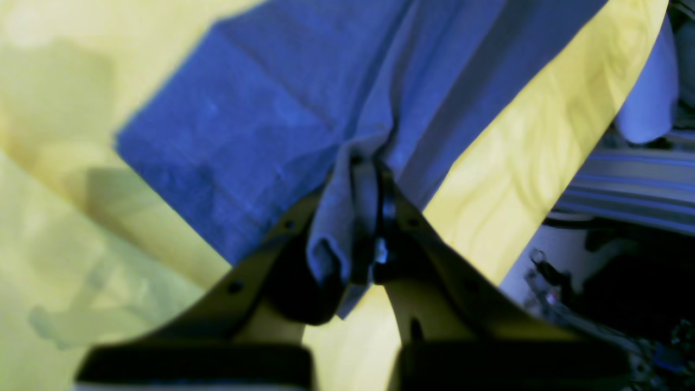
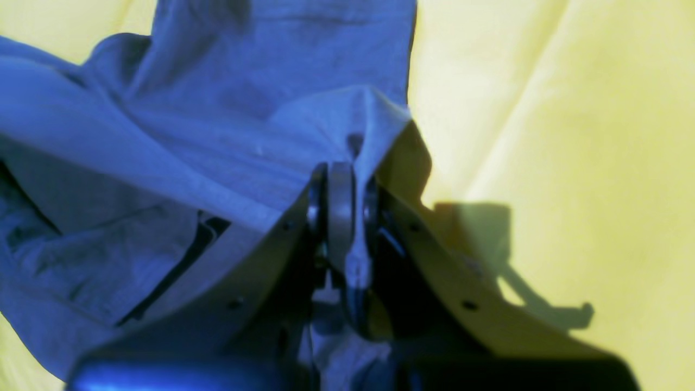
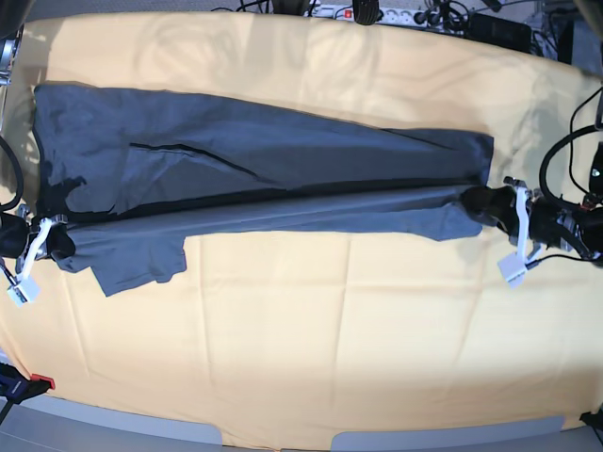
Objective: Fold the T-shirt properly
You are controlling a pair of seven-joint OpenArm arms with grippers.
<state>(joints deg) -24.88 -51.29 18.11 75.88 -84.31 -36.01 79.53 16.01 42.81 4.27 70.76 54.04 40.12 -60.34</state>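
- The T-shirt (image 3: pixel 264 169) lies stretched as a long band across the upper half of the base view, from the left edge almost to the right edge, dark slate-grey on the yellow-orange tablecloth (image 3: pixel 311 330).
- Its near long edge is lifted and pulled taut into a straight ridge between my two grippers; the far part lies flat on the cloth.
- A sleeve (image 3: pixel 137 264) hangs down from that ridge at the lower left of the garment and rests on the tablecloth.
- In the left wrist view the T-shirt (image 1: pixel 260 119) fills the upper middle, with a bunched fold running down into my left gripper (image 1: pixel 369 179), which is clenched on that fabric.
- In the right wrist view the T-shirt (image 2: pixel 190 136) covers the left and centre, and my right gripper (image 2: pixel 342 179) is clenched on a gathered peak of it.
- In the base view my left gripper (image 3: pixel 485 202) sits at the middle right and my right gripper (image 3: pixel 52 240) at the middle left, both at the ends of the ridge.
- Cables and a power strip (image 3: pixel 377 14) lie along the top edge, beyond the tablecloth.
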